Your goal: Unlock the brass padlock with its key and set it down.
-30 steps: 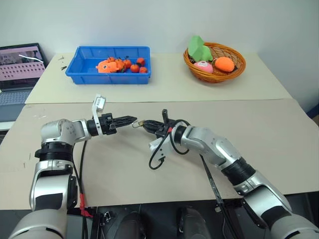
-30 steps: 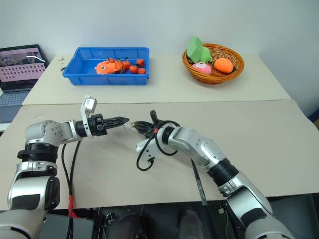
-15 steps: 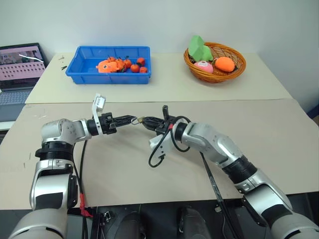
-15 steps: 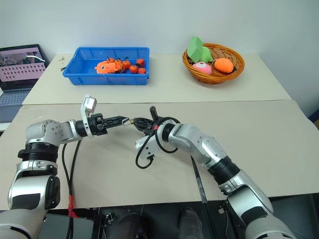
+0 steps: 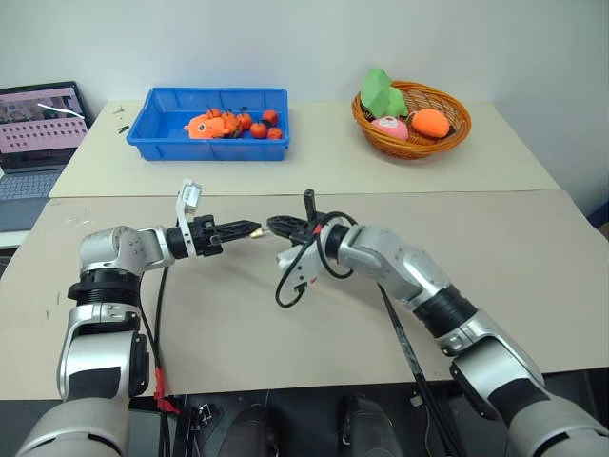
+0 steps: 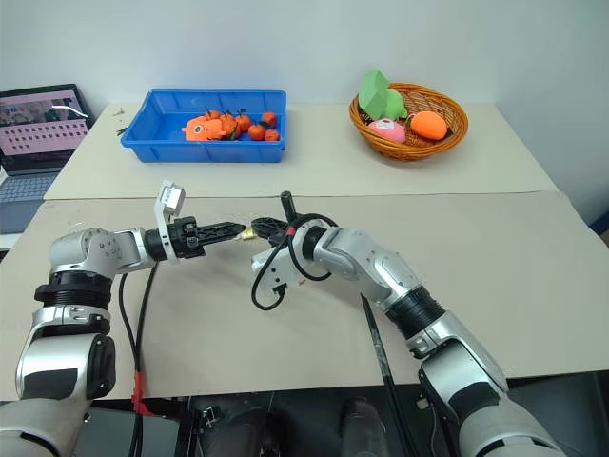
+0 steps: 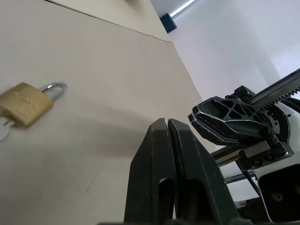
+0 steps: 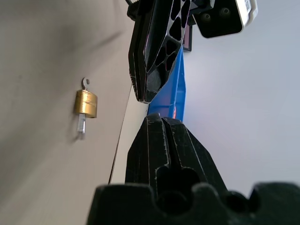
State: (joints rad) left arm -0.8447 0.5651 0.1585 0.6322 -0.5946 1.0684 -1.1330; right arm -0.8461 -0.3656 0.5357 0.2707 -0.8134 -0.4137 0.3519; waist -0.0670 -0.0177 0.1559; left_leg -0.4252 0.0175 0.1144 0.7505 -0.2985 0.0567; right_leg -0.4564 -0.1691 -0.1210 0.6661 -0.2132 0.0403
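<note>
The brass padlock (image 7: 24, 104), the key (image 8: 81, 124) inserted, lies on the table.

- No lettering, label, brand, number or sign can be read anywhere on the bench.
- A laptop screen (image 5: 38, 119) at the bench's far left corner glows with pink rows, too small to make out.

White wall (image 5: 285, 38); beige tables (image 5: 533, 248); laptop (image 5: 33, 133) at left.
</note>
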